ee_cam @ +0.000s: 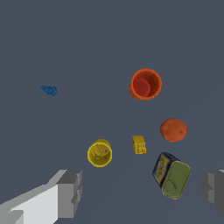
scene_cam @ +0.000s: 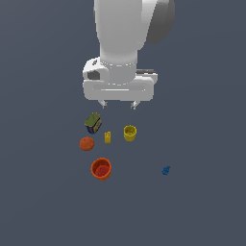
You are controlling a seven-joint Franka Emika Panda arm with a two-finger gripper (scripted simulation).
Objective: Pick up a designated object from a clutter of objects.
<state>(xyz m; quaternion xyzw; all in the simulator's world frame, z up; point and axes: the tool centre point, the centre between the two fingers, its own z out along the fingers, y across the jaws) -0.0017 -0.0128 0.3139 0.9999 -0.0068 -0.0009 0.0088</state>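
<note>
Jaws spread wide, nothing between them; the white two-finger gripper (scene_cam: 118,104) hangs above the floor, clear of every object, its short dark fingertips (scene_cam: 103,103) pointing down.

Designated piece: a tiny yellow upright rectangular block, standing on the dark grey floor (scene_cam: 206,206) just nearer than the gripper. In the wrist view the block (ee_cam: 139,145) shows small dark markings.

Around it, all apart from it:
- olive and blue box (scene_cam: 93,123), tilted, on the exterior view's left of the block and slightly farther; closest neighbour.
- round yellow cup (scene_cam: 129,132), upright, on the exterior view's right of the block.
- orange ball (scene_cam: 87,143), left and a little nearer.
- red-orange cup (scene_cam: 101,168), nearer still, mouth up.
- tiny blue piece (scene_cam: 166,170), well apart on the exterior view's right; shape too small to make out.

Nothing lies over the block; gaps show on both sides.

Containers: the wrist view looks into both cups, and each interior shows only its own colour with some small specks.

Cut off: the arm's upper part leaves the exterior view; the fingers (ee_cam: 70,192) are cropped at the wrist view's edges.
</note>
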